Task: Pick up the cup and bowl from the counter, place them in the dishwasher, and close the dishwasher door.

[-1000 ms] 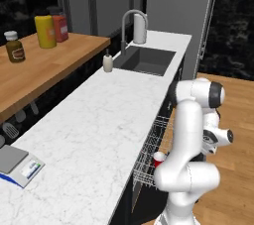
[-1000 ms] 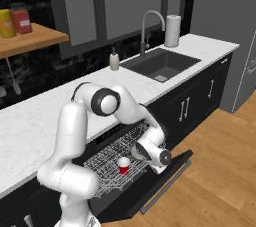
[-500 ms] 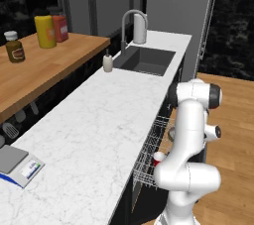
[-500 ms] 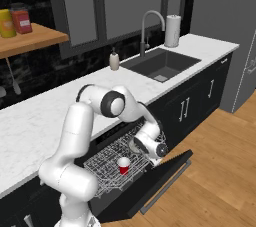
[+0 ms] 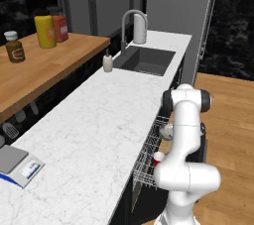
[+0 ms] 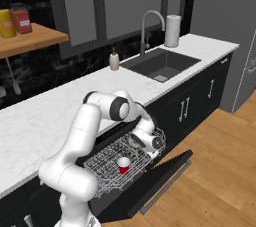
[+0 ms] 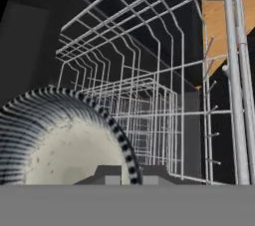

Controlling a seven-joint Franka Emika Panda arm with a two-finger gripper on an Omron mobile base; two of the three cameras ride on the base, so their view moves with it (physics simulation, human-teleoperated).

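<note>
A long white marble countertop [image 5: 94, 125] runs above the open dishwasher [image 6: 125, 163]; its door [image 6: 160, 178] lies flat; the bowl [image 7: 60, 140], gripped at its rim by the fingers [image 6: 137, 142], hangs just above the rack; the cup [image 6: 123, 165] stands upright beside it.

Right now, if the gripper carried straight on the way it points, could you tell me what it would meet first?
Probably the wire rack of the dishwasher. The gripper holds the bowl by its rim and points down into the rack; depth is unclear.
</note>
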